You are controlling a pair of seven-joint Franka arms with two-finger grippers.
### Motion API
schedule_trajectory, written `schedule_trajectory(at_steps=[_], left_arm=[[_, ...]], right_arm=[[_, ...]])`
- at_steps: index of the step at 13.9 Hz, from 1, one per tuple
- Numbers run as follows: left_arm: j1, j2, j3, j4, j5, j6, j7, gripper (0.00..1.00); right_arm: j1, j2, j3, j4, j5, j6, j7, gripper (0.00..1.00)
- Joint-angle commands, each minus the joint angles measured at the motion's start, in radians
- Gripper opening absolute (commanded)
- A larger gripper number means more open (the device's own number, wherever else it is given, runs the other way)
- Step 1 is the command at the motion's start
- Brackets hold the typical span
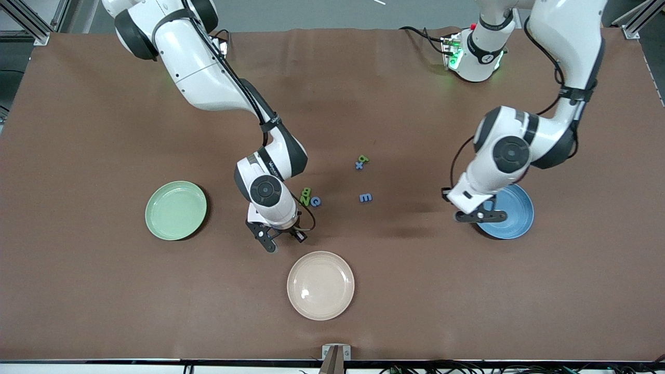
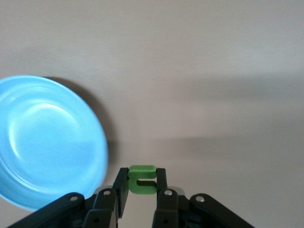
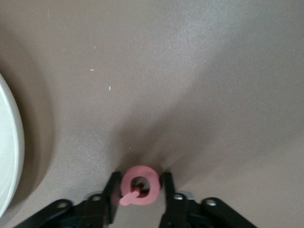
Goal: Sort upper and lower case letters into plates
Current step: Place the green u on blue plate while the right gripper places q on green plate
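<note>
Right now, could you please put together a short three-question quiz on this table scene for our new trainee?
1. True or false: the left gripper is shut on a green letter.
2. Which plate is nearest the front camera? A) pale green plate B) cream-beige plate C) sky blue plate
3. Fill in: the letter between the right gripper fingers is coloured ____.

Key:
1. True; it is held beside the sky blue plate.
2. B.
3. Pink; the pink letter lies on the brown table between the fingers, close to the cream-beige plate.
</note>
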State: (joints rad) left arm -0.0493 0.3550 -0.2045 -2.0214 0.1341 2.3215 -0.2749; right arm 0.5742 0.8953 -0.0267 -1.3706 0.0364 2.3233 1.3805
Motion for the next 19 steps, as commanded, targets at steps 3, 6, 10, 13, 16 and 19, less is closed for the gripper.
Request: schedule_trajectory(at_steps=[3, 6, 10, 13, 16, 19], left_arm=[[0.114, -0.001, -0.009, -0.115, 0.021, 0.150, 0.184, 0.12], [0.156, 0.008, -0.009, -0.117, 0.079, 0.150, 0.189, 0.11], [0.206, 0.012, -0.010, -0.144, 0.079, 0.160, 0.238, 0.11], [0.207, 0.019, -0.010, -0.200, 0.078, 0.234, 0.238, 0.11], [0.221, 0.019, -0.010, -0.221, 0.079, 0.243, 0.238, 0.11], [0.230, 0.019, -0.010, -0.223, 0.079, 0.243, 0.253, 0.11]], right_arm=[[-0.023, -0.006, -0.009, 0.008, -0.032, -0.051, -0.026, 0.01], [-0.080, -0.056, -0.006, 0.007, -0.021, -0.175, -0.165, 0.00], [-0.204, -0.237, -0.002, -0.198, -0.018, -0.205, -0.410, 0.00], [-0.316, -0.404, -0.004, -0.397, -0.020, -0.197, -0.650, 0.00], [-0.393, -0.531, -0.004, -0.562, -0.020, -0.176, -0.789, 0.01], [-0.456, -0.608, -0.004, -0.732, -0.020, -0.073, -0.893, 0.01]])
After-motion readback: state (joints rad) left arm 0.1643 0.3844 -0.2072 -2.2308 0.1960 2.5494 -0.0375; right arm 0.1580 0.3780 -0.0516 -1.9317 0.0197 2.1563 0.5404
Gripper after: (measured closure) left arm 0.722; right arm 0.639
